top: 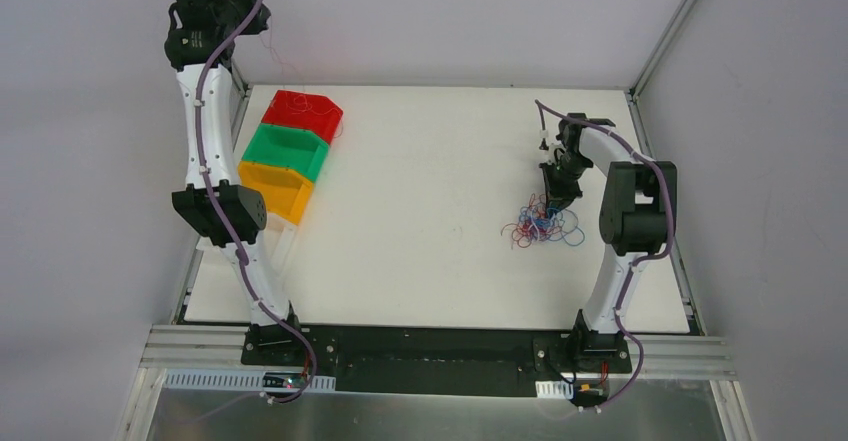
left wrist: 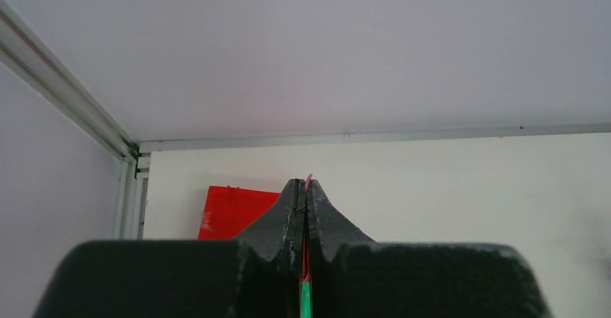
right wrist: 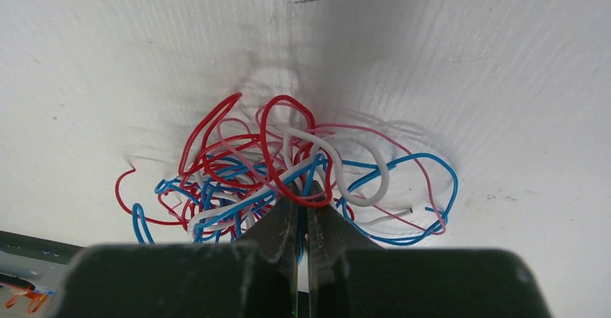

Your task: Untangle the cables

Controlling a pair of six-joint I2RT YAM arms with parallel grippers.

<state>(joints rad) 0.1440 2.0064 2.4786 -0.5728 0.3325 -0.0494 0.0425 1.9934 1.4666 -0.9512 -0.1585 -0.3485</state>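
Observation:
The cables (top: 543, 223) lie as a small red, blue and white tangle on the right half of the white table (top: 430, 261). My right gripper (top: 556, 201) points down into the tangle's far edge. In the right wrist view its fingertips (right wrist: 302, 194) sit among the cables (right wrist: 288, 163), shut, with a blue strand pinched between them. My left gripper (left wrist: 307, 185) is raised high above the table's far left corner. It is shut on a thin red cable (left wrist: 308, 179) whose tip pokes out past the fingertips.
Red (top: 305, 111), green (top: 287, 151) and orange (top: 276, 187) bins stand in a row at the table's far left. The red bin (left wrist: 234, 210) shows below the left gripper. Aluminium frame rails (top: 660, 36) and grey walls border the table.

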